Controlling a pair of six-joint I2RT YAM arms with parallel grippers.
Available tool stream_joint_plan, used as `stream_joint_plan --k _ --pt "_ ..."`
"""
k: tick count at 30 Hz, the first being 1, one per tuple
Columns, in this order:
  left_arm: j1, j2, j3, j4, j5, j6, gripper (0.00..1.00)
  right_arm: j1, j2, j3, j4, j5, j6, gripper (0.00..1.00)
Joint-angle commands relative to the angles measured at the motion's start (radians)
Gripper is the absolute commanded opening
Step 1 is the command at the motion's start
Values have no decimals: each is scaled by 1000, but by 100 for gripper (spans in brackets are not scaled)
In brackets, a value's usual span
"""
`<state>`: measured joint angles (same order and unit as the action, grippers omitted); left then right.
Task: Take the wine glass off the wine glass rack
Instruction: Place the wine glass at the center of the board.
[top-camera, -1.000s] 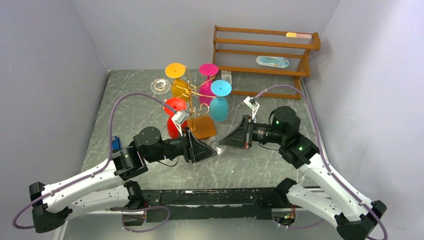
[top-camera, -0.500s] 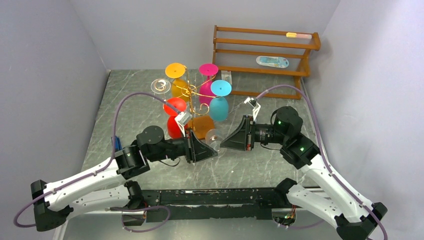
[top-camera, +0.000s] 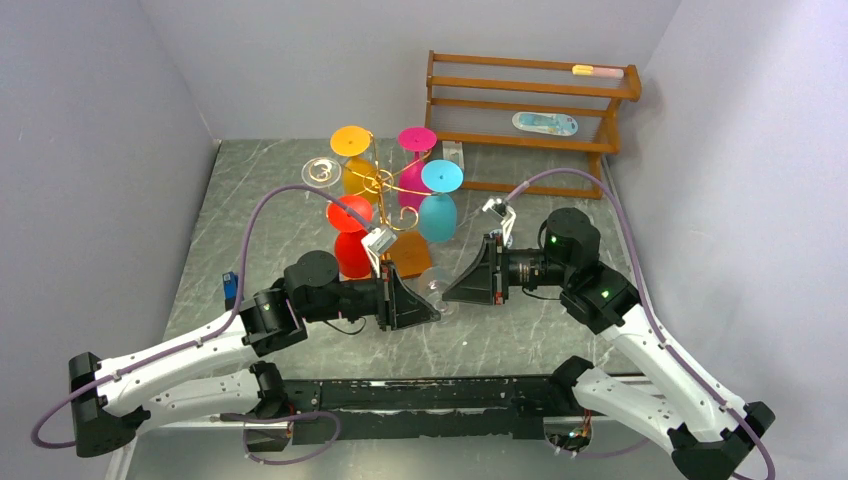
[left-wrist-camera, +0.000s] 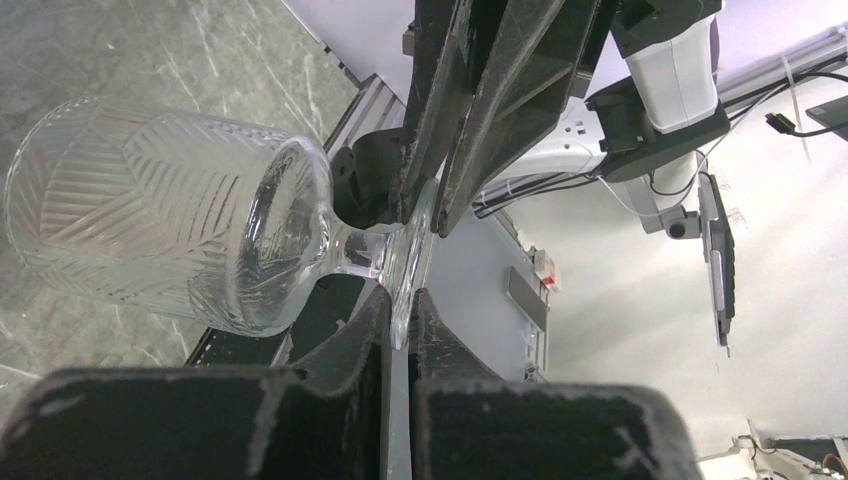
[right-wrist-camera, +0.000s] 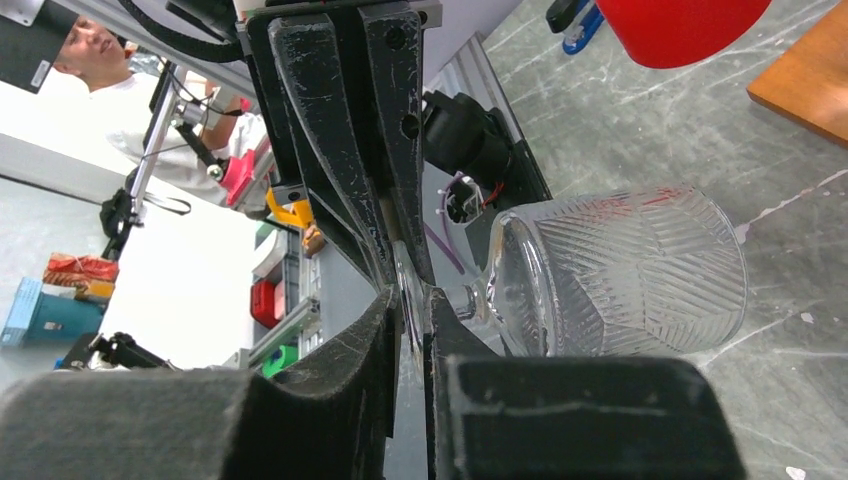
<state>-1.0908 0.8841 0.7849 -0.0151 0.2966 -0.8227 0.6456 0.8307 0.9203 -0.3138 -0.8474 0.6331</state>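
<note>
Our left hand (left-wrist-camera: 400, 305) and right hand (right-wrist-camera: 408, 300) both pinch the wine glass (top-camera: 436, 280) by its foot; it lies sideways at frame centre, bowl toward the wine glass rack (top-camera: 385, 185).

Grey table (top-camera: 235, 190) bears wine glass rack (top-camera: 412, 255) and wooden shelf (top-camera: 500, 139).

White-shelled arm links (top-camera: 170, 352) are joined by black round joint housings (top-camera: 312, 272). Thin lilac cables (top-camera: 262, 203) are looped over both arms. Small green lights (top-camera: 602, 294) are lit on the right arm.
</note>
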Motion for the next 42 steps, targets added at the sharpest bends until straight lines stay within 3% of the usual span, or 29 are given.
stream_joint_plan --k 1,4,6,10,17,23,28,33,39,42 --pt "-6 7 42 74 6 24 5 5 -24 8 28 -52 1 13" --pt "-6 6 44 71 0 25 5 6 -15 8 28 -82 -9 24" --pt "-6 6 45 73 -2 24 5 6 -6 15 9 -84 -26 26" --pt "-7 12 41 88 2 19 5 6 -3 21 -28 -102 -58 21" --pt "-7 22 37 118 1 7 5 5 -8 46 -117 -66 -114 0" --pt "-10 49 52 75 12 15 36 6 -33 31 -43 -4 -22 0" --pt "-24 65 57 62 1 11 40 6 -61 22 -15 35 6 0" --pt "-33 70 43 94 2 -8 31 5 -65 8 -4 33 14 0" --pt "-35 68 45 85 -13 -10 6 5 -62 36 -62 48 -31 2" --pt "-37 70 44 77 5 3 5 6 -55 76 -128 101 -68 34"
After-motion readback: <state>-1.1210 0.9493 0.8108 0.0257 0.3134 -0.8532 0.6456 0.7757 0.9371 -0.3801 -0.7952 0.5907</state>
